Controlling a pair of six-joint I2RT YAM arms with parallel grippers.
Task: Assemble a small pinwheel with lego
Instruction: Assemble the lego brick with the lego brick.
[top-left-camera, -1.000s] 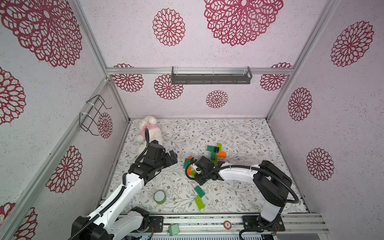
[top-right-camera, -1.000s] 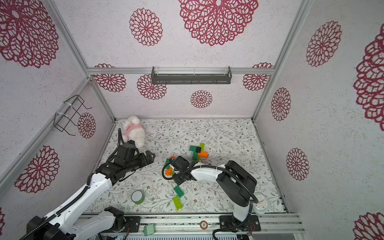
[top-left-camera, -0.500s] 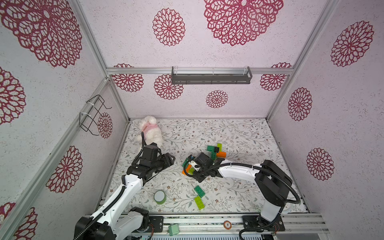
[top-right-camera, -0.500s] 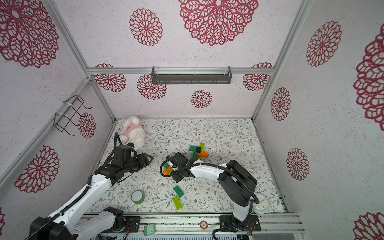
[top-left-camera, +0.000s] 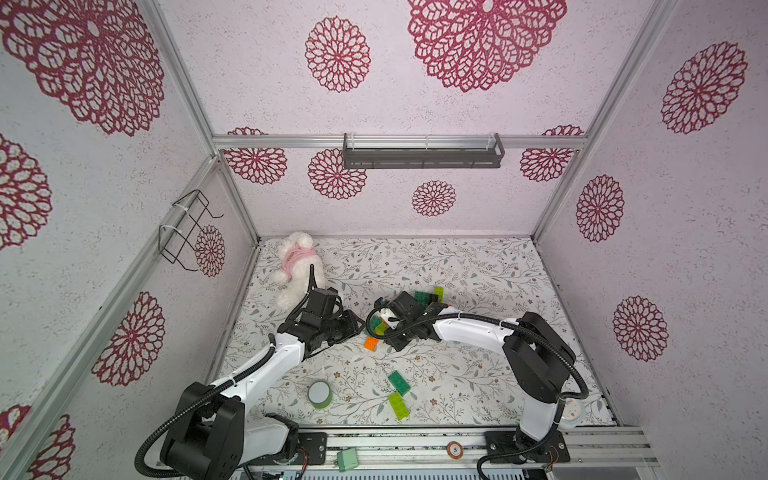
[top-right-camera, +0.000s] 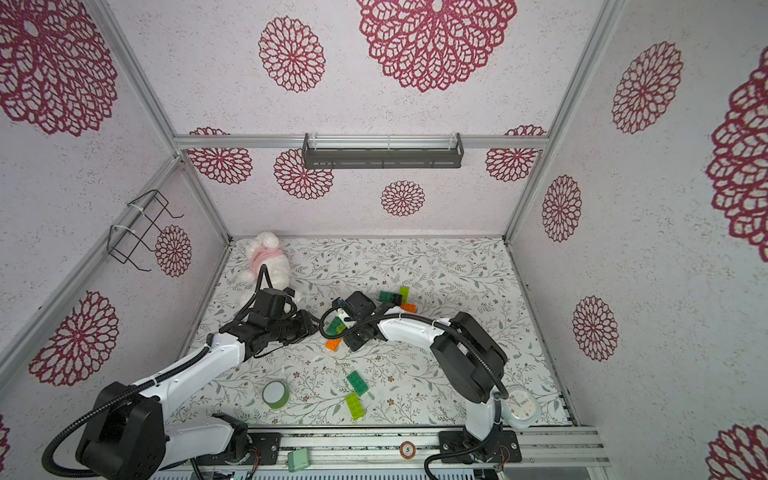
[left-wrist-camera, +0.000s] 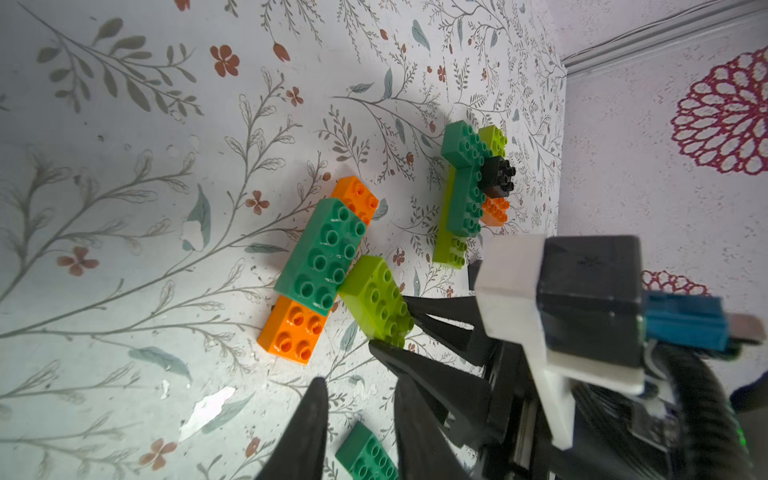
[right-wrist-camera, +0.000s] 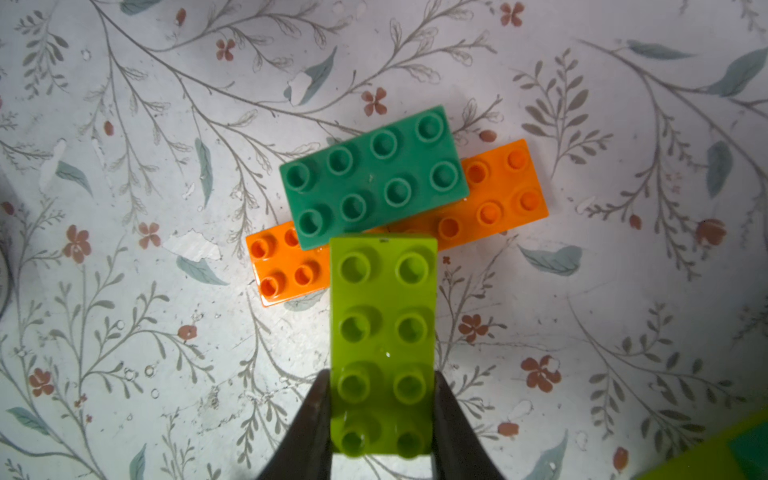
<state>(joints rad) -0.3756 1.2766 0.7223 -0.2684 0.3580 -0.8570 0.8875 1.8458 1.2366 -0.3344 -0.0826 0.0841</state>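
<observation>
Adding the lime green piece to the pinwheel

Your right gripper (right-wrist-camera: 382, 376) squeezes the lime green brick (right-wrist-camera: 382, 316), right beside the dark green brick (right-wrist-camera: 374, 174) stacked on the orange brick (right-wrist-camera: 498, 199). Your left gripper (left-wrist-camera: 357, 395) is a bit open and empty. Next, I think: line up the bumps and press down.

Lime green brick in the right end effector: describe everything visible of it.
The lime green oblong plastic brick is glossy, with eight round studs in two rows of four, facing upward. The right end effector pinches its long sides near one end and holds it over the floral table cover. Its free end reaches the dark green studded brick, which is stacked on an orange studded brick; whether they touch is unclear.
</observation>
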